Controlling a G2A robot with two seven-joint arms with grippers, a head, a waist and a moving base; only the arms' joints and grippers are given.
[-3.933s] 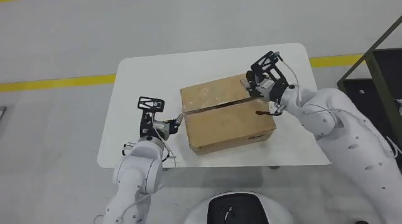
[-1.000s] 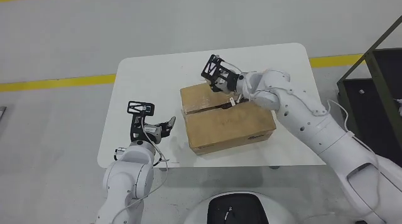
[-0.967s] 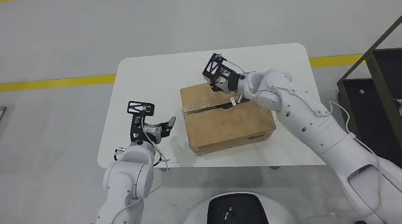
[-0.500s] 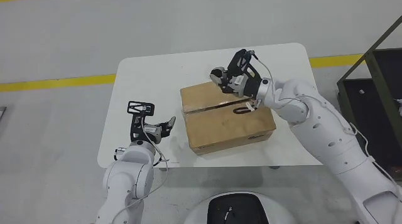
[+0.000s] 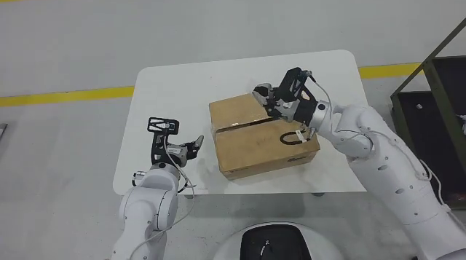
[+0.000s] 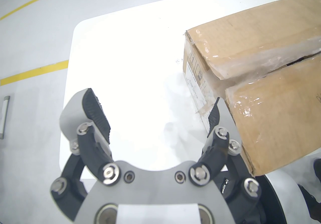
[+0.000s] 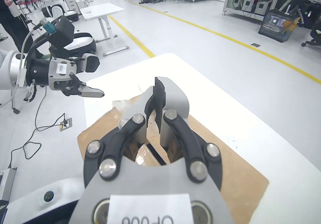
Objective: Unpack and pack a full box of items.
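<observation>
A closed brown cardboard box (image 5: 262, 132) lies on the white table (image 5: 167, 89), its top seam (image 6: 263, 59) covered with crumpled clear tape. Part of the seam gapes dark. My right gripper (image 5: 263, 92) hovers over the box's far flap, shut on a scrap of clear tape (image 7: 121, 105) at its fingertips (image 7: 160, 94). My left gripper (image 6: 153, 99) hangs open over bare table beside the box's left end, one pad close to the box's side without touching it. From above, that left gripper (image 5: 191, 148) sits just left of the box.
The box lies near the table's middle, and bare table (image 6: 125, 59) lies to its left, to its right and behind it. A dark metal rack (image 5: 437, 78) stands off the table's right side. The table's front edge (image 5: 218, 191) is close behind the left gripper.
My right gripper went from the box's far right corner to the middle of the far flap, then back a little to the right. The left arm drew slightly away from the box early on.
</observation>
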